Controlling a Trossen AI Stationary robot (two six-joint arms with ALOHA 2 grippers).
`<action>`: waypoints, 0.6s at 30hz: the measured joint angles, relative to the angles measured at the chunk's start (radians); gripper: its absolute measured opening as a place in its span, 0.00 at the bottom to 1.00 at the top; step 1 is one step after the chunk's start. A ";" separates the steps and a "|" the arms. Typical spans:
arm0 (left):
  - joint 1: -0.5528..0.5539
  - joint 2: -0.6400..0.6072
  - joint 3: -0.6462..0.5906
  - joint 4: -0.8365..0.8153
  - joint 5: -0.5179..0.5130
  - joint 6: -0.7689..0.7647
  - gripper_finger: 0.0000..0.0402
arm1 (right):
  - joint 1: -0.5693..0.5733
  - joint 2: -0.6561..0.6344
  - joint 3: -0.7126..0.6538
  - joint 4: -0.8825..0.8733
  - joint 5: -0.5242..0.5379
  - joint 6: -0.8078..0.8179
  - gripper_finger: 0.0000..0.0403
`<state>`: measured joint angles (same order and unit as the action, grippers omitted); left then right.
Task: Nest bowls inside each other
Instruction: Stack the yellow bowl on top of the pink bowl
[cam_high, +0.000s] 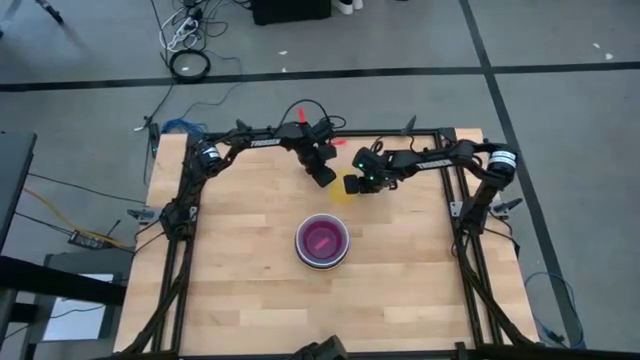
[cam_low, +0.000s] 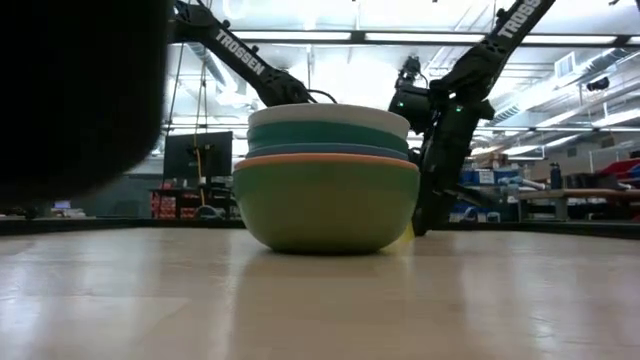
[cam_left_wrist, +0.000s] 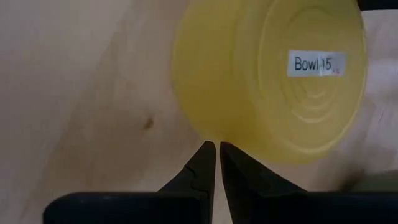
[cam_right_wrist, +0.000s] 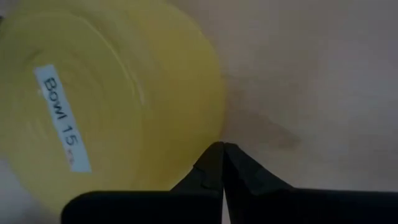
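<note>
Near the bench's far edge, the left gripper (cam_high: 327, 178) and right gripper (cam_high: 362, 184), both closed, are beside the upturned yellow bowl.

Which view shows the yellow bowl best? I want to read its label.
The left wrist view: the yellow bowl lies upside down, its label reading "Bowl 15" upright. The right wrist view shows the label sideways, the high view only a sliver between both grippers, the low view a yellow speck behind the stack.

Nested bowl stack (cam_high: 322, 241) mid-table (cam_high: 240, 290). Upturned bowl (cam_high: 346, 187) behind it, between my left end effector (cam_high: 326, 177) and right end effector (cam_high: 363, 183).
</note>
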<state>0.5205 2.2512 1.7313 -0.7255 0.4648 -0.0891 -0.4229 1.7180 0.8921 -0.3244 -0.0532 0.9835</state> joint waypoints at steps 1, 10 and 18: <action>0.000 0.001 0.000 -0.003 -0.001 0.000 0.09 | 0.000 0.003 0.006 0.014 0.006 -0.011 0.00; 0.008 0.002 -0.001 -0.037 -0.007 0.065 0.09 | -0.002 0.027 0.024 0.097 -0.003 -0.084 0.00; -0.002 -0.011 0.057 -0.186 -0.013 0.223 0.09 | 0.012 0.027 0.077 0.089 -0.011 -0.247 0.00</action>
<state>0.5181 2.2399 1.7886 -0.9118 0.4514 0.1343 -0.4112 1.7454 0.9688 -0.2353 -0.0640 0.7364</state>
